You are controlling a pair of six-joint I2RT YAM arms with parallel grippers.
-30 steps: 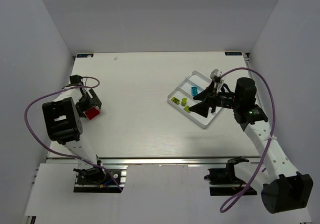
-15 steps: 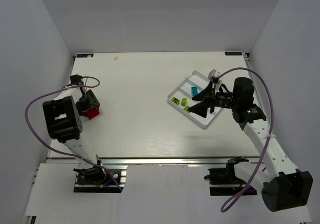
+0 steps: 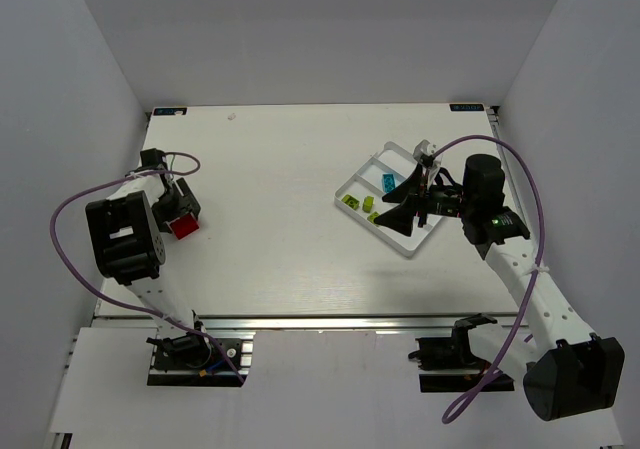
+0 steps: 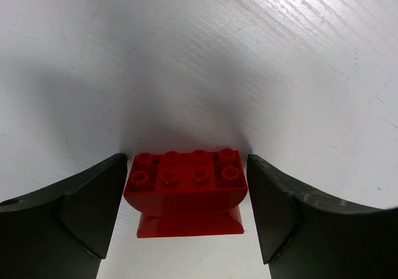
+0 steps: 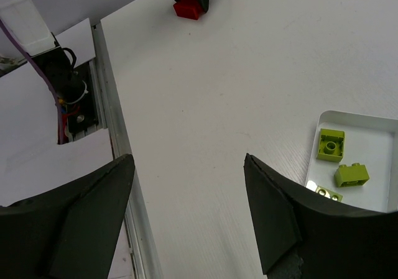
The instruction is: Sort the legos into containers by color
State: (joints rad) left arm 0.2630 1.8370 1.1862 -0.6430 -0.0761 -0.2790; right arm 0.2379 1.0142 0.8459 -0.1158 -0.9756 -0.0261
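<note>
— Where's the red lego?
— Nine o'clock on the white, wood-grained worktop, clamped in the left jaws. At three, the right jaws gape over the tray. Pale grey walls all round.

The left arm is built from a black boxy housing and white links; the right arm is made up of a long white link, black cylindrical joints and a black rounded base housing; a purple cable is looped along each arm; the fingers are seen as dark matte wedges, curved on the inner face.
</note>
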